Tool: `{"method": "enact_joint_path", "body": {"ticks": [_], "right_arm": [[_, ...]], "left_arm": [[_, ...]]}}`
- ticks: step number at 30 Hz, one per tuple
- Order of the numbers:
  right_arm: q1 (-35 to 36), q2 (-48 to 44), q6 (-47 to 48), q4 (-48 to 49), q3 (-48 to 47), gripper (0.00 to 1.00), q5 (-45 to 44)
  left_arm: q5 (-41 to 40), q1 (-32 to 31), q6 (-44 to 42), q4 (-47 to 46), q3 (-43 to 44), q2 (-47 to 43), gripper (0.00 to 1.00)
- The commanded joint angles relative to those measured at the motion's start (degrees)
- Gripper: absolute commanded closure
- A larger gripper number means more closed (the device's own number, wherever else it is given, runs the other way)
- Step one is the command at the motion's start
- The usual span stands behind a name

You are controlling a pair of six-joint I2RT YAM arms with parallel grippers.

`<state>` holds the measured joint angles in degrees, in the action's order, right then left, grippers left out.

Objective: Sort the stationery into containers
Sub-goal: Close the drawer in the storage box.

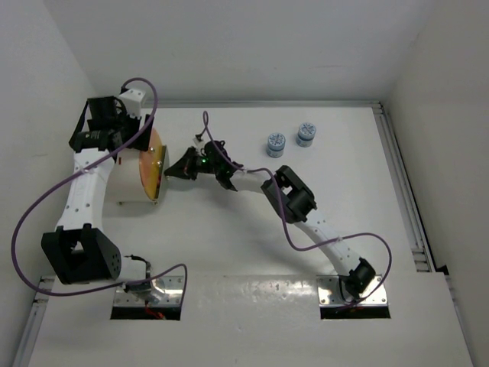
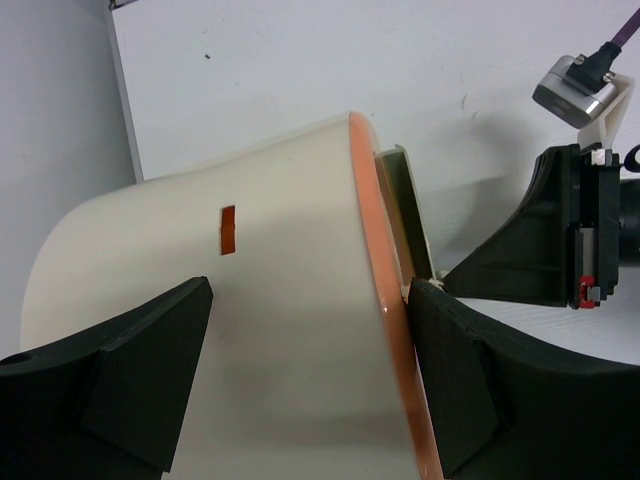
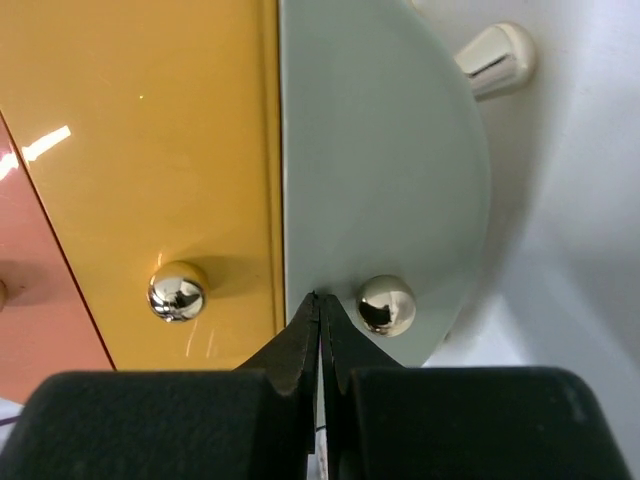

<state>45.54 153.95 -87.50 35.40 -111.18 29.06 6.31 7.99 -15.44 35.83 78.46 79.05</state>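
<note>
The cream drum [image 1: 130,183] lies on its side at the left, its orange round face [image 1: 155,164] turned to the right. My left gripper [image 1: 121,142] is open over the drum [image 2: 260,300]; one finger lies over the cream wall and the other [image 2: 470,380] is at the orange rim [image 2: 385,280]. My right gripper [image 1: 174,167] is shut, its tips [image 3: 320,298] at the seam between a yellow-orange drawer front [image 3: 150,150] and a pale grey one [image 3: 380,170], between two shiny knobs [image 3: 387,304]. Two round blue-and-white pieces [image 1: 276,142] stand at the back. Pens and the pink-and-tan cylinder are out of view.
The second blue-and-white piece [image 1: 306,134] stands right of the first. White walls close in on the left and back, and a rail [image 1: 401,191] runs down the right side. A cream foot [image 3: 497,58] sticks out beside the drum face. Purple cables loop off both arms.
</note>
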Motion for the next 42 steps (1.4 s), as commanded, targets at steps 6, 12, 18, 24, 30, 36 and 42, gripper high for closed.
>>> {"method": "enact_joint_path", "body": {"ticks": [6, 12, 18, 24, 30, 36, 42], "right_arm": [[3.1, 3.5, 2.3, 0.4, -7.2, 0.94, -2.0], [4.1, 4.3, 1.7, -0.2, -7.2, 0.94, -3.5], [4.3, 3.4, 2.2, 1.9, -5.7, 0.93, -2.7], [1.8, -4.1, 3.0, 6.1, 3.9, 0.64, -0.1], [-1.2, -10.8, 3.7, 5.3, 9.7, 0.5, 1.5], [-0.9, -10.3, 3.1, 3.1, 4.1, 0.48, 1.8], [0.1, -7.9, 3.7, 1.6, 0.0, 0.47, 0.8]], "left_arm": [[0.6, 1.8, 2.3, 12.5, -4.5, 3.9, 0.16], [1.0, 2.3, 2.3, 12.6, -4.4, 4.1, 0.16], [0.8, 2.8, 1.9, 12.6, -4.6, 3.9, 0.16], [2.9, 3.3, 2.2, 11.5, -3.8, 3.6, 0.16], [6.3, 3.4, 2.1, 12.2, 1.4, 3.0, 0.1], [2.8, 4.0, 3.0, 12.3, 5.5, -0.1, 0.03], [5.2, 6.3, 3.1, 14.7, 8.7, -3.1, 0.06]]}}
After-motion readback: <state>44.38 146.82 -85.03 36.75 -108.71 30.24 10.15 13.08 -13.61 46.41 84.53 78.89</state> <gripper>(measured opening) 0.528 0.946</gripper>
